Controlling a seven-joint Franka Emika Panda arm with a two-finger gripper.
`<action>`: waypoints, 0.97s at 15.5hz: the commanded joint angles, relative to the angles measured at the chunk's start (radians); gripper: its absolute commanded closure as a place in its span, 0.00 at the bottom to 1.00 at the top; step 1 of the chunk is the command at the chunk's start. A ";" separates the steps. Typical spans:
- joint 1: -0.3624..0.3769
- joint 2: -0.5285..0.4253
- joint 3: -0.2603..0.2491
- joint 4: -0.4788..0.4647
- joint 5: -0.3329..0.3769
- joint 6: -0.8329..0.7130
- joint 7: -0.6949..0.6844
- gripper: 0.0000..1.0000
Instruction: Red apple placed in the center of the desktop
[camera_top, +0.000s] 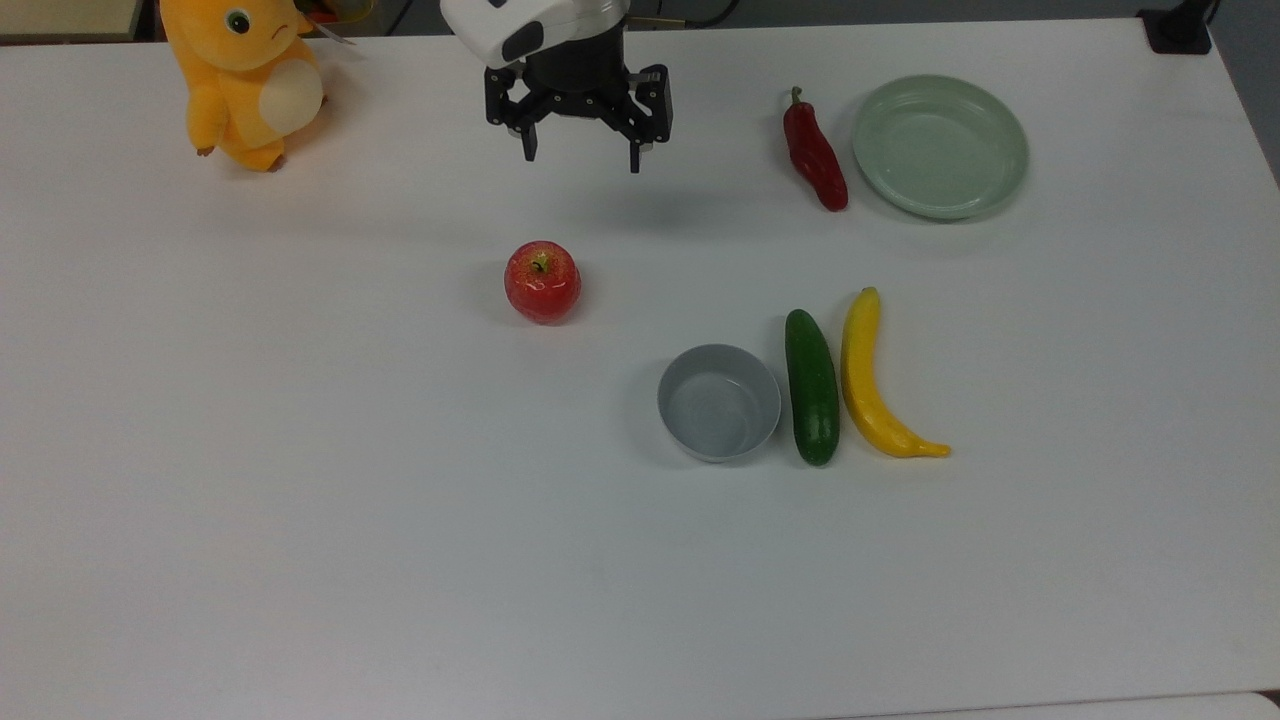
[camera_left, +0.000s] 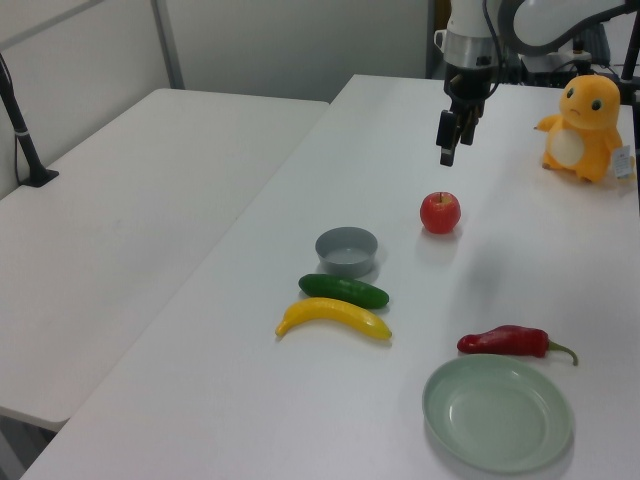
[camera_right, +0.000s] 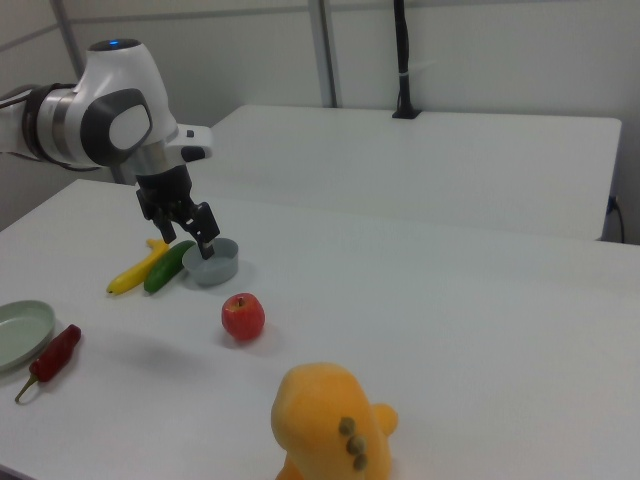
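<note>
The hand (camera_left: 446, 143) hangs above the desktop (camera_left: 520, 260), apart from the red apple (camera_left: 440, 212)

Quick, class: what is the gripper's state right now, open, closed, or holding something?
Gripper: open, holding nothing, raised above the desktop, apart from the red apple.

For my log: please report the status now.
Gripper open, empty, above desktop. Red apple resting on desktop, untouched. Nothing between gripper and apple.
</note>
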 joint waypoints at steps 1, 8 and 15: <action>0.028 0.013 -0.053 0.037 0.018 -0.028 -0.004 0.00; 0.088 0.015 -0.142 0.045 0.018 -0.028 -0.015 0.00; -0.001 0.012 -0.049 0.045 0.018 -0.028 -0.016 0.00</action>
